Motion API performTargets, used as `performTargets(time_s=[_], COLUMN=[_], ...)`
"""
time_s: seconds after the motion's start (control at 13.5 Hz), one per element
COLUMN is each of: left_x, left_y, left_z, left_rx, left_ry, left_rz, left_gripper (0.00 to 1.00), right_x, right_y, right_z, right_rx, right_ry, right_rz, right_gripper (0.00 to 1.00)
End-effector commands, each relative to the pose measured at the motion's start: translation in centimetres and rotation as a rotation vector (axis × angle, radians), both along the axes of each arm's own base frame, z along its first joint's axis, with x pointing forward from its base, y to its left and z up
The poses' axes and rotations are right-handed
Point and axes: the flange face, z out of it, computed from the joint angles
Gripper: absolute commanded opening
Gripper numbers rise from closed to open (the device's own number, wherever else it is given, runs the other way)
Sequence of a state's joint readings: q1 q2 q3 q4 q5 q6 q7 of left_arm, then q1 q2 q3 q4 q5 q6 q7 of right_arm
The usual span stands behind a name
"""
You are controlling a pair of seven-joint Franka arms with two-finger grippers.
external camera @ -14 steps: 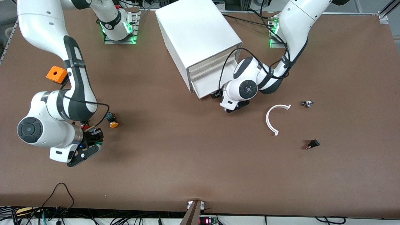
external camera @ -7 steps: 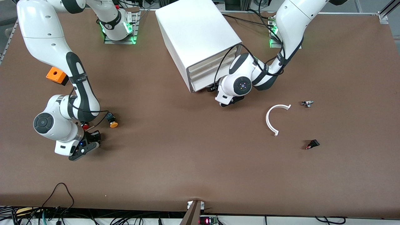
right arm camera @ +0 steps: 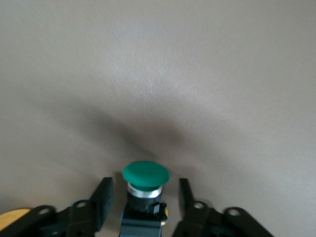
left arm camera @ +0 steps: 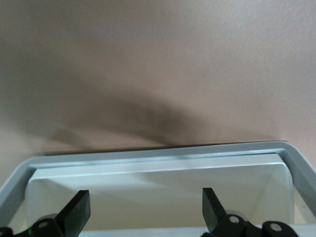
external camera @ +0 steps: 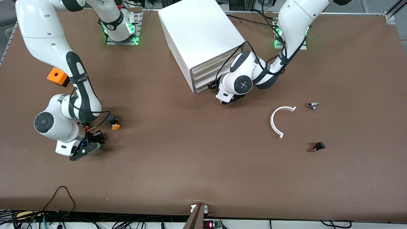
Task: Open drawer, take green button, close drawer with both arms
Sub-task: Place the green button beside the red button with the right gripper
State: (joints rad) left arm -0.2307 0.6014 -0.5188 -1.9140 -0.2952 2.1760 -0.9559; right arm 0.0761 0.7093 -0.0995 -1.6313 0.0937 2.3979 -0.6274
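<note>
Green cap on the button [right arm camera: 145, 175] lies between your right gripper's [right arm camera: 144, 197] fingers [right arm camera: 102, 196], which are spread with a visible gap on each side; nothing is gripped. The button lies on its side on the brown tabletop [external camera: 197, 159], its axis along the table, and the right arm is plainly the nearer one. Just outside those fingers lie an orange-capped button [external camera: 113, 123] and a red-capped one [external camera: 86, 128]; judge the clearance as tight there.

Your left gripper [left arm camera: 143, 215] holds its fingers [left arm camera: 75, 213] wide apart, grasping nothing, at the front of the drawer [left arm camera: 163, 180], whose rim reads almost flush with the cabinet [external camera: 200, 38]. A white curved piece [external camera: 290, 109] lies well apart.
</note>
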Motion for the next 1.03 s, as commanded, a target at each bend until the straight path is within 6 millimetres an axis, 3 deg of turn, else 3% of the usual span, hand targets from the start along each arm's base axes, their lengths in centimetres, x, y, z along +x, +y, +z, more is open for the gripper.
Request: performTargets(time_s=[0.0, 0.22, 0.44, 0.74, 0.96], left_x=[-1.3, -2.0, -1.2, 4.5, 9.8], left_y=[-1.2, -2.0, -1.6, 1.7, 5.6], left_z=[0.2, 0.3, 0.7, 3.3, 6.7], left_rx=[0.001, 0.007, 0.002, 0.005, 0.047], left_ry=[0.038, 0.051, 0.039, -0.050, -0.140], left_rz=[0.026, 0.037, 0.042, 0.060, 0.018], left_gripper=[1.00, 1.00, 1.00, 1.00, 1.00], right_x=[-0.8, -2.3, -5.1, -9.6, -11.3], right_y=[1.3, 1.8, 2.2, 2.8, 2.8], right_z=[7.0, 15.1, 22.7, 31.7, 34.6], right_rx=[0.038, 0.059, 0.072, 0.068, 0.053], right_ry=[0.014, 0.026, 0.056, 0.072, 0.075], right_rz=[-0.004, -0.052, -0.067, -0.053, -0.049], right_gripper=[1.00, 1.00, 1.00, 1.00, 1.00])
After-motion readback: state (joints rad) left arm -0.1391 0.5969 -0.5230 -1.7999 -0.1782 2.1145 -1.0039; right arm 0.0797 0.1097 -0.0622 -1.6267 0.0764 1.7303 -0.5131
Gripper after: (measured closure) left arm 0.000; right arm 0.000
